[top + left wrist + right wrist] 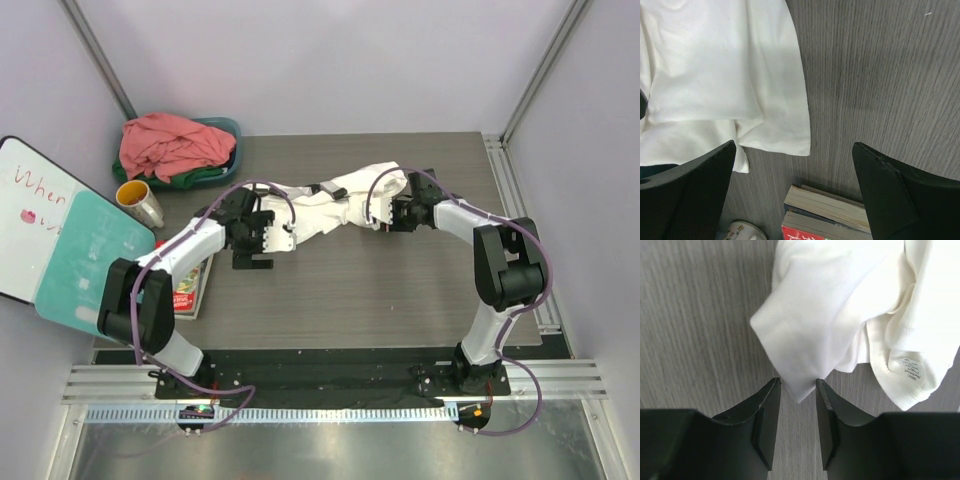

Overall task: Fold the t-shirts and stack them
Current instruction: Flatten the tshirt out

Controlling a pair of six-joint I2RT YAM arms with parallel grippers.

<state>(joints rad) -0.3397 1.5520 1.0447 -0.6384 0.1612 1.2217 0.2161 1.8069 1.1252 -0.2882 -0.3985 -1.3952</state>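
Observation:
A crumpled white t-shirt (335,208) lies across the middle of the table. My left gripper (262,242) hangs open wide at its left end, and in the left wrist view (794,145) a hem corner of the shirt (725,70) lies just ahead of the fingertips, with nothing gripped. My right gripper (396,214) is at the shirt's right end. In the right wrist view (798,386) its jaws stand narrow but apart, with a pointed corner of white cloth (805,350) between the tips. A salmon-pink t-shirt (170,145) and a dark green one (203,179) sit in the teal basin (232,130).
Stacked books (190,285) (830,212) lie at the table's left edge, near my left gripper. A patterned mug (140,203) (746,231) stands behind them. A whiteboard (25,215) and a teal board (95,255) lean at the far left.

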